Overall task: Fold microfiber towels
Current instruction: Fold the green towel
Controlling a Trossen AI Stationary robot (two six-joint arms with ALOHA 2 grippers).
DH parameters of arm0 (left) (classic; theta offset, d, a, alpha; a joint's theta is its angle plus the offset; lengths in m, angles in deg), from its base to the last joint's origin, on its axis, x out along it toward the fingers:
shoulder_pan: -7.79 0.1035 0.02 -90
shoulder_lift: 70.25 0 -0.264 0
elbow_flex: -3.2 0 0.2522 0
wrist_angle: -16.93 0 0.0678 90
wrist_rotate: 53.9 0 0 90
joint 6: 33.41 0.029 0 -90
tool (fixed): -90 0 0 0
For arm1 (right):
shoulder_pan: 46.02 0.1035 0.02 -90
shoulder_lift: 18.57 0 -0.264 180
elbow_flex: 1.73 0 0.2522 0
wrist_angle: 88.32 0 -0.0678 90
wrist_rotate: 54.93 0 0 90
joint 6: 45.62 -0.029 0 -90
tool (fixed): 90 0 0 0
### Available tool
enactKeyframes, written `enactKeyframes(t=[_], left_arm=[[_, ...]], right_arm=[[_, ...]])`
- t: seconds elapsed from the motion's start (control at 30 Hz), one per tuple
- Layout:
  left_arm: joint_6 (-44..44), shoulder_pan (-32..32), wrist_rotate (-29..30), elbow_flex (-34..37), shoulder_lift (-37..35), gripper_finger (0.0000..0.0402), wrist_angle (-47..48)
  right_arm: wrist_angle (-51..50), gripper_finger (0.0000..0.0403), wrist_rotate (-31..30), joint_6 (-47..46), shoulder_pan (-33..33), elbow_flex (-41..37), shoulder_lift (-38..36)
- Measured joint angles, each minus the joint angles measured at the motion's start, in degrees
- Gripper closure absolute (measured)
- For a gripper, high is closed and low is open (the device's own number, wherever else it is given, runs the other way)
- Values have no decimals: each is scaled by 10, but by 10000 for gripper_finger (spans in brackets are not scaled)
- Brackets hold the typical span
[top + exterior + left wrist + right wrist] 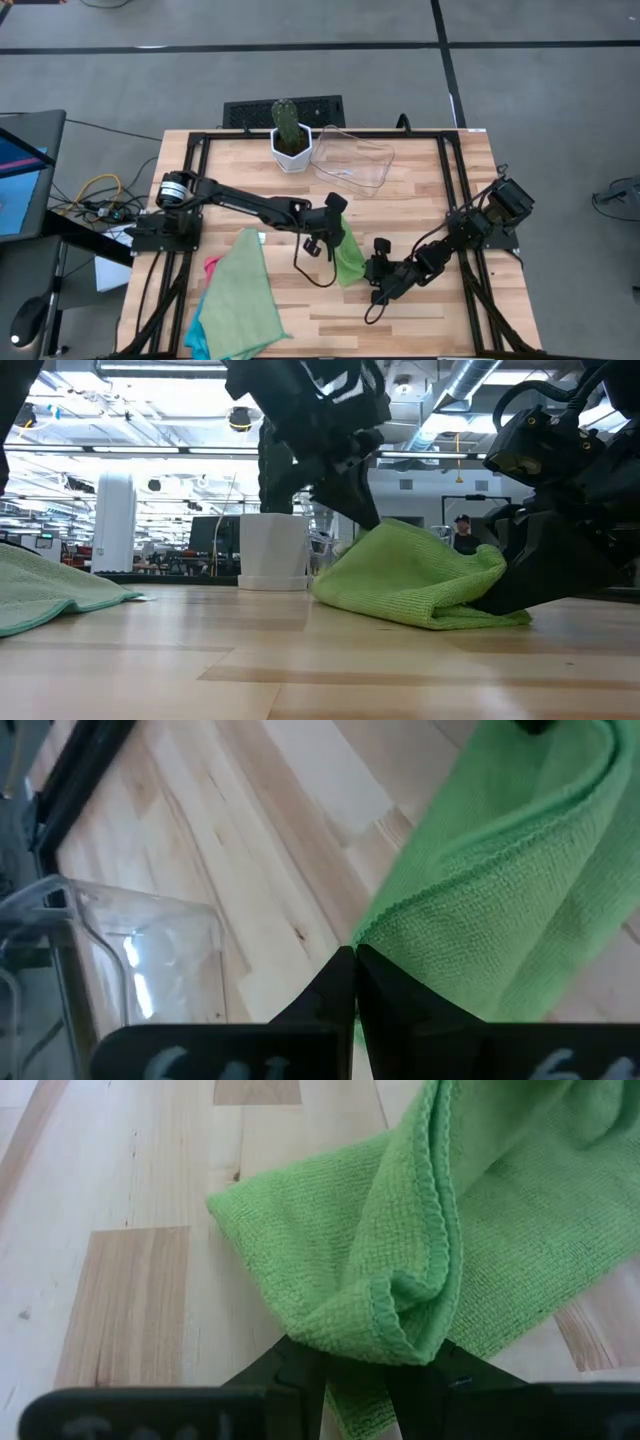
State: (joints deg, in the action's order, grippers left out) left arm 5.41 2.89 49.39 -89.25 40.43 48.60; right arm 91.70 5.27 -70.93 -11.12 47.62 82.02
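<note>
Mid-table (420, 300), both end effectors grip one green towel (348, 252): the left (335, 222) is clenched on its edge, the right (372, 268) apparently pinches a fold. Other towels (238, 300) lie well left.

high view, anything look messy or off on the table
Yes: the green towel between the left gripper and right gripper is bunched, not flat. The towel stack lies askew at the table's corner.
</note>
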Motion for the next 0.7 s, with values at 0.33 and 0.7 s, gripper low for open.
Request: enactKeyframes(t=[0.33, 0.7], left_arm=[[0, 2, 29, 0, 28, 400, -53], [-7, 3, 35, 0, 29, 363, -94]], right_arm=[[11, 288, 12, -2, 7, 0, -10], [-37, 270, -28, -55, 38, 0, -58]])
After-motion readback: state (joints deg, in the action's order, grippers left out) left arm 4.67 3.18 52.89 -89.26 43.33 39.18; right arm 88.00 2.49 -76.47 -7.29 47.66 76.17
